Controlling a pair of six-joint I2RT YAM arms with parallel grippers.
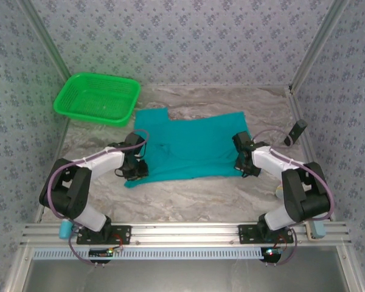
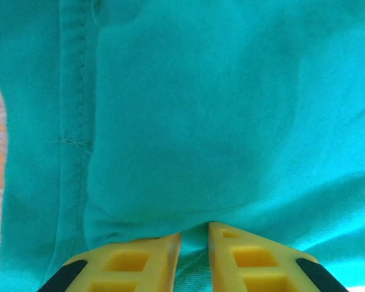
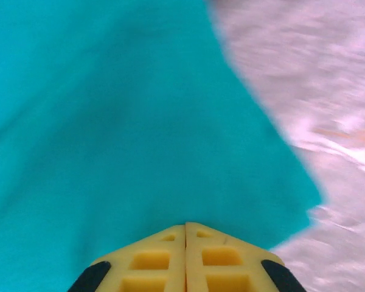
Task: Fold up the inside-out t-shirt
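The inside-out t-shirt (image 1: 188, 146) lies spread flat in teal across the middle of the table, one sleeve reaching toward the back left. My left gripper (image 1: 135, 170) sits at its near left corner, part open over the cloth (image 2: 194, 182); teal fabric shows between the yellow fingers (image 2: 140, 261) in the left wrist view, beside a stitched hem (image 2: 73, 121). My right gripper (image 1: 242, 167) rests at the shirt's near right edge. Its jaws (image 3: 185, 226) meet tip to tip, shut, over the t-shirt (image 3: 121, 121), and I see no fabric between them.
A bright green mesh basket (image 1: 97, 97) stands at the back left corner. A small black device (image 1: 298, 131) leans by the right wall. Crinkled pale sheeting (image 1: 188, 201) covers the table, bare in front of the shirt. Patterned walls close in three sides.
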